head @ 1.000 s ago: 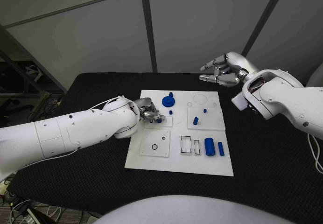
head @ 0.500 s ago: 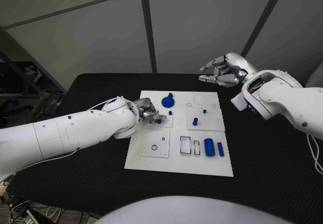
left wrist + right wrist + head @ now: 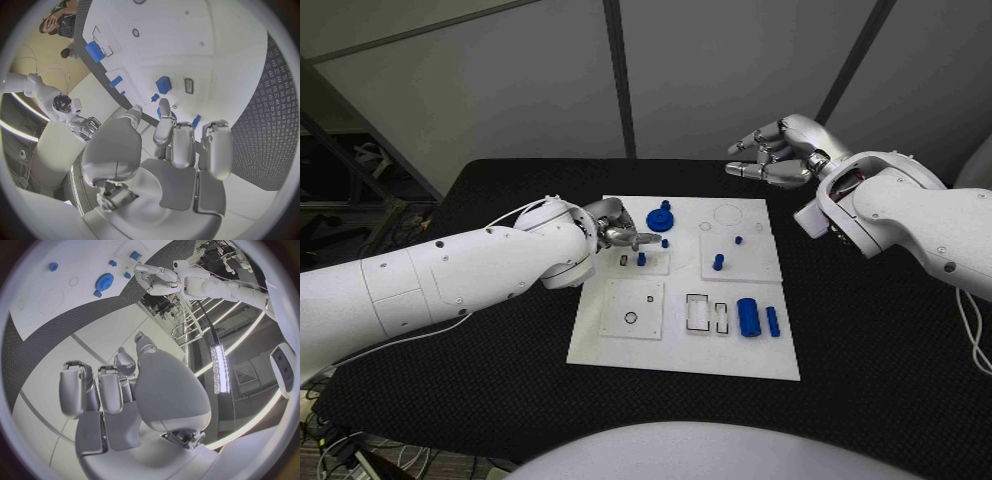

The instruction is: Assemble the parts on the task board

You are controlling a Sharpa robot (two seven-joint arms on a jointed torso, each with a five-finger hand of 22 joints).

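Task board (image 3: 678, 345): white plate at the middle of the black table (image 3: 877, 330). Blue parts: gear (image 3: 661, 217) near its far edge; small peg (image 3: 640, 259) upright just beside the left hand; large cylinder (image 3: 749, 316) toward the near right. Left hand (image 3: 615, 232): over the board's left edge, fingers apart, holding nothing. Right hand (image 3: 776, 152): raised beyond the far right corner, fingers curled in, nothing held.
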